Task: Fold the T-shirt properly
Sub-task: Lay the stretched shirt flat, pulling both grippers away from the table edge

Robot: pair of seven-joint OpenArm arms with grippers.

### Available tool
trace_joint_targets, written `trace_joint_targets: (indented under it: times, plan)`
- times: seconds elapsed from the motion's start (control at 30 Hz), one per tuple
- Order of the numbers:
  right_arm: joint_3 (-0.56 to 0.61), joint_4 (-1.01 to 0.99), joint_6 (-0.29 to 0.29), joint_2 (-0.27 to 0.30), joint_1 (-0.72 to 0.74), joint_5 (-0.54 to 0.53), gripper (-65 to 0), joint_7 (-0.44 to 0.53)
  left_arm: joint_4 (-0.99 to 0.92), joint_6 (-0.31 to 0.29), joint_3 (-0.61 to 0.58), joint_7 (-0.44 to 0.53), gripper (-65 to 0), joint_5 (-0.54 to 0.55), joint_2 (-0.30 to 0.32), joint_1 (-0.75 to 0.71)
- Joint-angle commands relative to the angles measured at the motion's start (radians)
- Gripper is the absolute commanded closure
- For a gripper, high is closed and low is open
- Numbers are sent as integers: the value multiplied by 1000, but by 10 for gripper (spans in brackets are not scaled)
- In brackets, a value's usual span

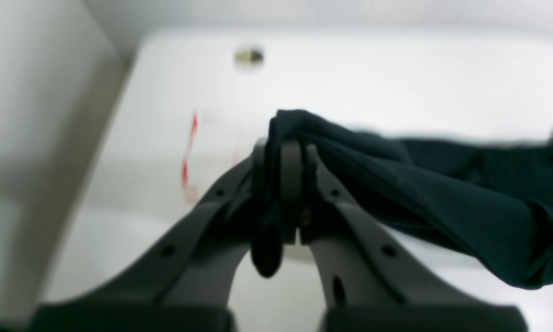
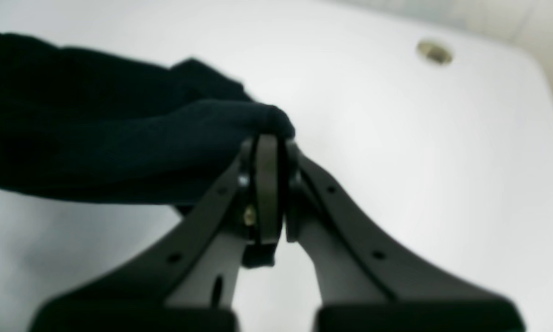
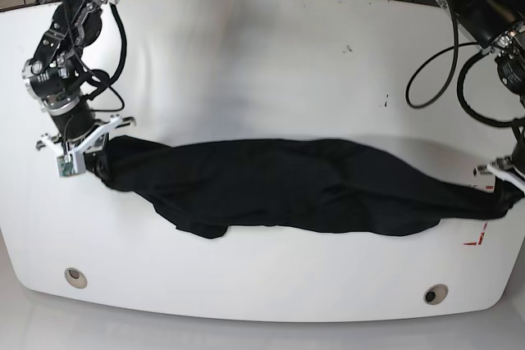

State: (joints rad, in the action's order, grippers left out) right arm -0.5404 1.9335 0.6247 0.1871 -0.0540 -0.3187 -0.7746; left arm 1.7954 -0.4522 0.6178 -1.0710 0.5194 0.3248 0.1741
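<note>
A: Start with the left wrist view. What is the left gripper [image 1: 291, 152] doing?

B: Its jaws are pinched together on a bunched end of the T-shirt [image 1: 442, 203]. A small tail of black cloth hangs below the jaws, and the rest of the garment runs off to the right of the picture over the white table [image 1: 373, 74]. A red mark [image 1: 189, 152] lies on the table just beyond the fingers.

A: And the right wrist view?

B: Much the same, mirrored. The right gripper [image 2: 269, 157] is clamped on the other bunched end of the T-shirt [image 2: 97, 138], and the cloth trails away to the left of that picture.

A: So what does the base view add?

B: The whole layout. The T-shirt [image 3: 303, 190] is held up as a long, rumpled band above the table [image 3: 246, 55], its long axis running side to side. The right gripper [image 3: 82, 149] grips the end at the picture's left, the left gripper [image 3: 502, 178] the end at the picture's right, close to the table edge.

A: Which arm is nearer the cloth, then?

B: Neither; each has its own end. I judge the next move depends on both ends travelling together across that long axis, or the band will twist.
</note>
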Motion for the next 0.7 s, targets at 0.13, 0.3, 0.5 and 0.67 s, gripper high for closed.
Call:
trace_joint_targets:
  times: [0.13,0.3,0.5,0.67]
  plan:
    - [-8,31,-6,-16,-112,-13,-3,31,22,2,60,24,0,74,55,-156]
    - [-8,33,-6,-16,-188,-13,-3,31,22,0,107,24,0,100,67,-262]
    - [-8,33,-6,-16,-269,-13,-3,31,20,-78,156,24,0,92,67,-364]
    - [-8,33,-6,-16,-330,-12,-3,31,20,-125,179,24,0,32,67,-434]
